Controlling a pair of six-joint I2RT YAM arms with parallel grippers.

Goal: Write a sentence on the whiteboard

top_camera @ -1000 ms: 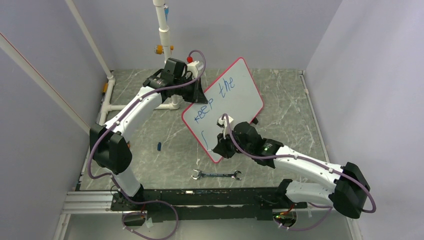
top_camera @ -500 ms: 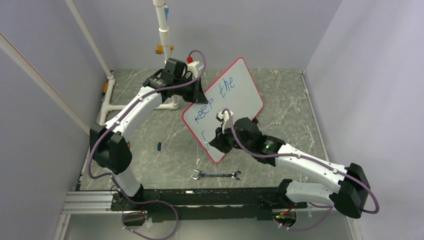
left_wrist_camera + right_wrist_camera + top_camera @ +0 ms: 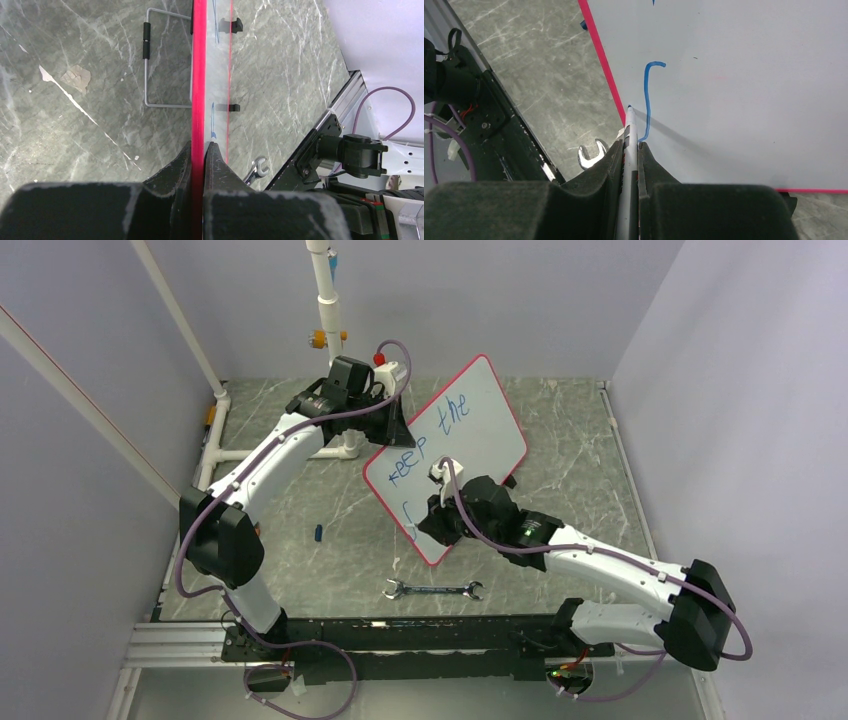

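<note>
We log:
- Whiteboard [image 3: 490, 430]: on table [image 3: 575, 440], tilted up, red rim clamped between closed jaws of left gripper [image 3: 199, 150].
- Sentence [image 3: 430, 435]: blue "keep the", plus a hooked stroke [image 3: 647, 95] lower down.
- Right gripper [image 3: 630, 147]: closed on marker [image 3: 630, 125], tip at board by rim, just beside stroke.
- Wrench [image 3: 432, 590]: on table, near board's low corner.
</note>
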